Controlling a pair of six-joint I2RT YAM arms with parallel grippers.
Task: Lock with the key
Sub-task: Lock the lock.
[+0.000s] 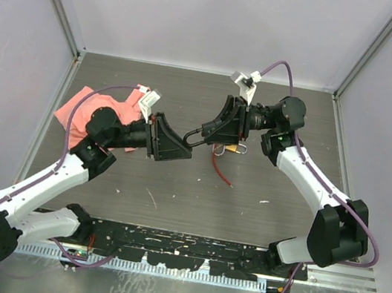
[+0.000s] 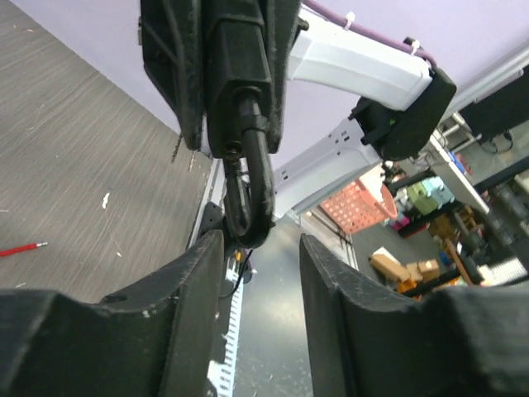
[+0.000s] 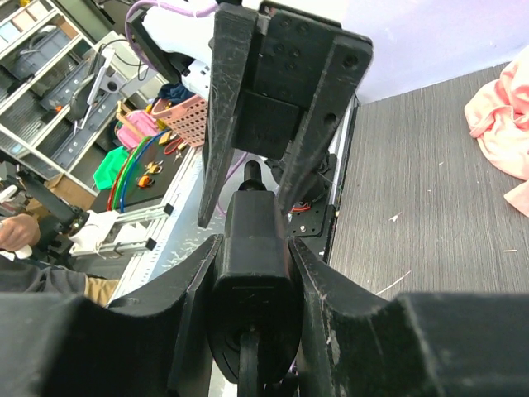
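Note:
My right gripper [image 1: 218,125] is shut on a black padlock [image 3: 252,248] and holds its body sideways above the table. The lock's shackle [image 1: 196,137] points toward my left gripper [image 1: 189,148]. In the left wrist view the shackle [image 2: 252,186] hangs just beyond the left fingers [image 2: 198,281], which stand open with nothing between them. A dark key blade [image 3: 252,364] sits in the keyhole at the lock's rear end. A small brass and silver thing lies on the table under the right gripper.
A pink cloth [image 1: 104,110] lies at the left rear of the table, under the left arm. A red cord [image 1: 222,170] lies on the table [image 1: 170,210] below the lock. Grey walls close in the left, rear and right sides.

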